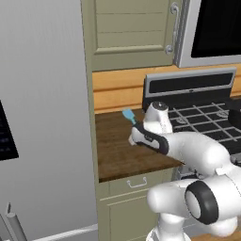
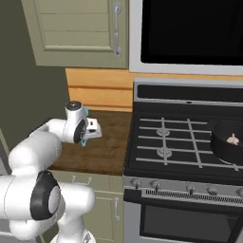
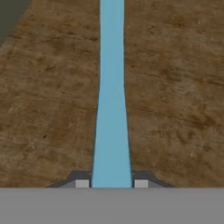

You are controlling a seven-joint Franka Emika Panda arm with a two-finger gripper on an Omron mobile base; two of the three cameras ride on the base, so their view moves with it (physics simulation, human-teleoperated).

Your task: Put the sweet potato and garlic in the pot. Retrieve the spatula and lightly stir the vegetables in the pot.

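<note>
Gripper (image 3: 111,183) clamped on slim light blue spatula (image 3: 111,109) over brown wooden counter (image 3: 175,87); best lifted level, carried right to round black pot (image 2: 228,142) on stove, head lowered gently for stirring.

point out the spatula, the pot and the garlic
spatula (image 3: 112,109): hand view, middle of its blue handle
pot (image 2: 223,144): right base view, black front wall
garlic (image 2: 233,139): right base view, pale bulb inside
</note>
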